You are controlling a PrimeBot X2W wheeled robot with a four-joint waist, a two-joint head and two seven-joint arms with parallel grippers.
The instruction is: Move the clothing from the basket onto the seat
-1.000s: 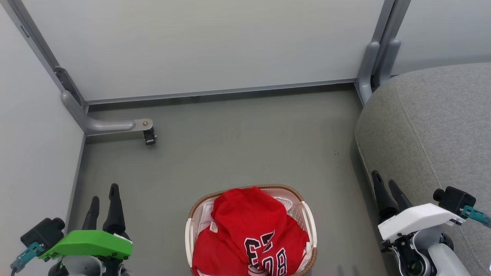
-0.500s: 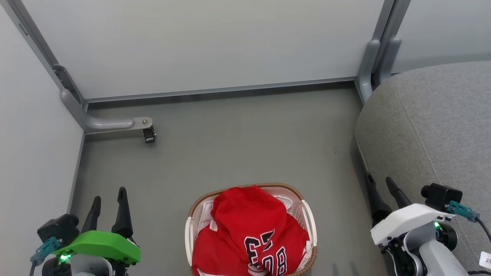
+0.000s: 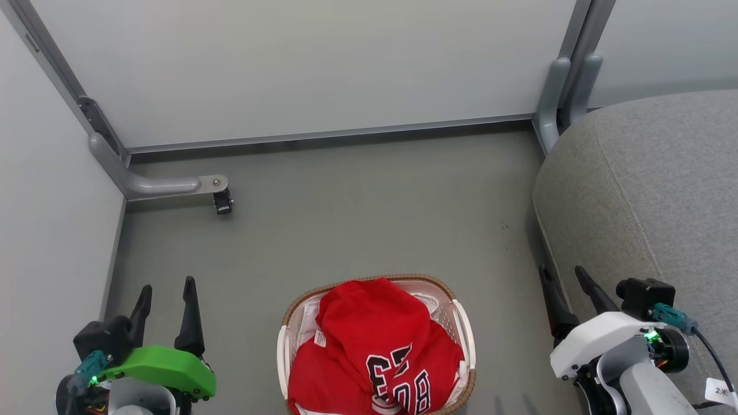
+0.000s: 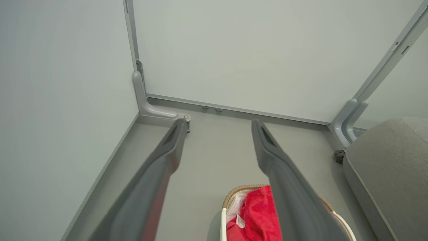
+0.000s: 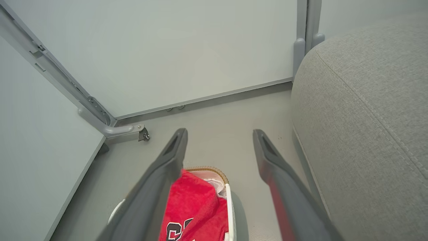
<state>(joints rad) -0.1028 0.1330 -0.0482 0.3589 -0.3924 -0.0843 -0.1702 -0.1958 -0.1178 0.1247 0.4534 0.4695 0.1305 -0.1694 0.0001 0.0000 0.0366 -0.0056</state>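
Clothing (image 3: pixel 375 340): a red jersey heaped in the basket (image 3: pixel 468 340), rising above the brown rim. You can read black numbers on its near side.
Basket: on the floor (image 3: pixel 357 219), between the two arms and left of the seat (image 3: pixel 651 190).
Left gripper (image 3: pixel 168 285): jaws spread wide, holding nothing, over bare floor left of the basket.
Right gripper (image 3: pixel 560 270): jaws spread wide, empty, just beside the seat's front edge. It seems clear of the fabric, but the head view leaves you uncertain.

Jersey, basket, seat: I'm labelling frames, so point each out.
jersey (image 3: pixel 369 328), head view, crumpled red middle.
basket (image 3: pixel 426 280), head view, brown woven rim.
seat (image 3: pixel 646 190), head view, grey top surface.
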